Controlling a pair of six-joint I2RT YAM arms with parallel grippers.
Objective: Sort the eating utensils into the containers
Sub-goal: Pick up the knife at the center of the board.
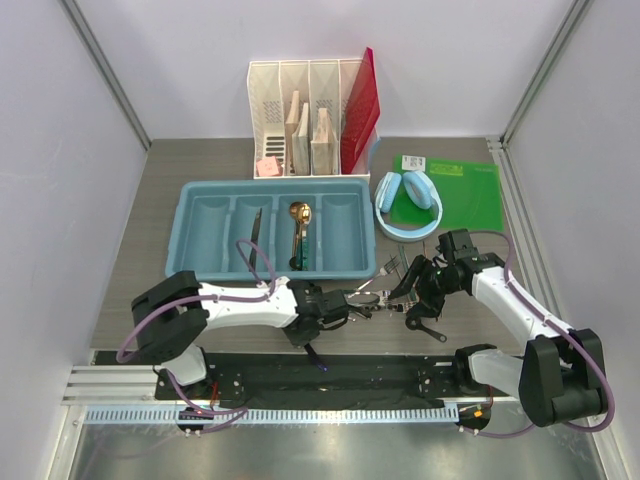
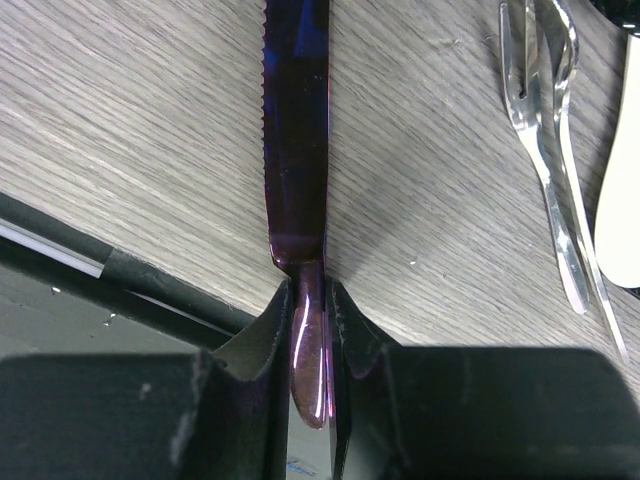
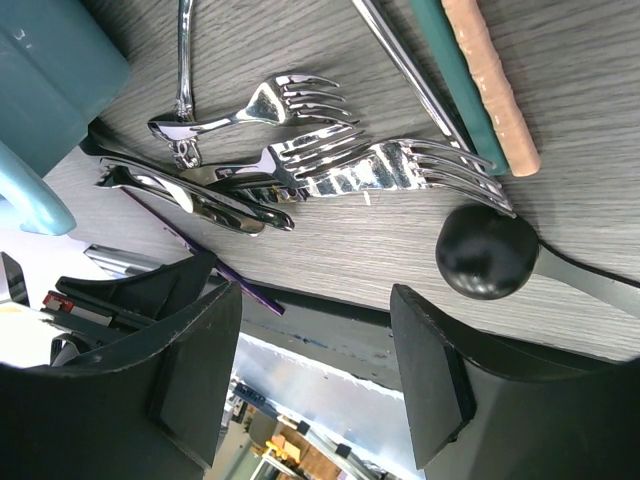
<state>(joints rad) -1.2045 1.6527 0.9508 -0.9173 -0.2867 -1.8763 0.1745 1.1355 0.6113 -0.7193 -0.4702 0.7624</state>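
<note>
Mirror-bright metal forks [image 3: 300, 160] and a glossy knife [image 2: 296, 120] on matt wood-grain tabletop [image 2: 130, 150].

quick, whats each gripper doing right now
left gripper: closed on the dark blue knife, at its handle end
right gripper: open, holding nothing, above the forks

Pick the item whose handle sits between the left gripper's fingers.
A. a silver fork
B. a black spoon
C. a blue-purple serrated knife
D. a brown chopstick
C: the left wrist view shows the knife, serrated and blue-purple, with its handle end pinched between the two fingers of the left gripper.
</note>
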